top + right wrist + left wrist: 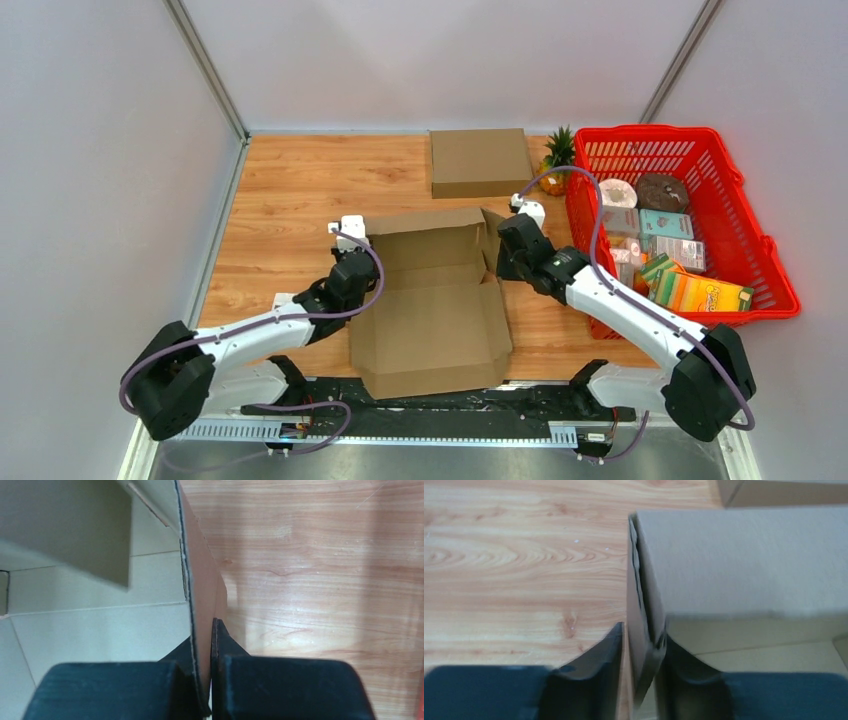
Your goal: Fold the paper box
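The open brown paper box (pixel 430 310) lies at the middle of the wooden table, its back wall and side walls raised and its front panel lying flat toward the arms. My left gripper (pixel 352 262) is at the box's left side wall. In the left wrist view the gripper (pixel 641 645) has its fingers (pixel 599 660) on both sides of that wall (pixel 644 600) and is partly open. My right gripper (pixel 510 250) is at the right side wall. In the right wrist view the gripper (pixel 202 640) pinches that wall (pixel 200 570).
A closed flat cardboard box (pixel 480 162) lies at the back of the table. A red basket (pixel 650 129) with several packaged goods stands at the right, close to my right arm. A small pineapple (pixel 558 150) stands beside it.
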You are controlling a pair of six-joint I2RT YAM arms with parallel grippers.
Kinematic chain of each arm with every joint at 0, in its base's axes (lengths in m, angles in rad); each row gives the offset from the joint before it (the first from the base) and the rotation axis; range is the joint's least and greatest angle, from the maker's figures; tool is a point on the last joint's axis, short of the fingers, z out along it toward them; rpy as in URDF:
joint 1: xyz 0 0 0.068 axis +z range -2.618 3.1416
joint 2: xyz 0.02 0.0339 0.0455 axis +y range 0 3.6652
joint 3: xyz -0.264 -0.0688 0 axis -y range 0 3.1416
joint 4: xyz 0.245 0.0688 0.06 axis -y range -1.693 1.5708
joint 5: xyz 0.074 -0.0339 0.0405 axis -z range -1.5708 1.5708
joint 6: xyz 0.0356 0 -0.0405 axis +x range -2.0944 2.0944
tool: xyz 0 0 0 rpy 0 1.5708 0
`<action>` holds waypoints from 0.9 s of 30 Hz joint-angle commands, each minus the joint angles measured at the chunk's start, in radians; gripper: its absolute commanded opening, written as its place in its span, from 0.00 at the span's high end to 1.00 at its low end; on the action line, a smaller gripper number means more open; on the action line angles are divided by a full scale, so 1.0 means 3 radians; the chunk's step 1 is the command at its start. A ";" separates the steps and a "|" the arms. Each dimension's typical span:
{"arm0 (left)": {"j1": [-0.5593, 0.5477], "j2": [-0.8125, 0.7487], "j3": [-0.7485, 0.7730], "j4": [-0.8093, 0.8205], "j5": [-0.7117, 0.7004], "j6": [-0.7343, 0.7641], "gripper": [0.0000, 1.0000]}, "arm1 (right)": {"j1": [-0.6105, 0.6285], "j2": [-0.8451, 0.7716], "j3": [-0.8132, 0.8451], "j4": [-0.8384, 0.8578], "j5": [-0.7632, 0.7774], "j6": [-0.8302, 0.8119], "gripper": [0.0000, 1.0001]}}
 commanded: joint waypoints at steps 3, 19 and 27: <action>-0.0010 -0.0662 0.0008 -0.0382 0.0696 -0.0247 0.31 | 0.0021 -0.0203 -0.0167 0.0328 -0.0093 0.0240 1.00; -0.0470 -0.0038 -0.0382 0.1124 0.1995 -0.1106 0.84 | 0.0031 -0.0208 -0.0197 0.0492 -0.0041 0.0343 0.98; -0.0475 0.1840 0.0191 0.2209 0.2098 -0.1550 0.94 | 0.0037 -0.0162 -0.0187 0.0543 -0.0052 0.0225 0.98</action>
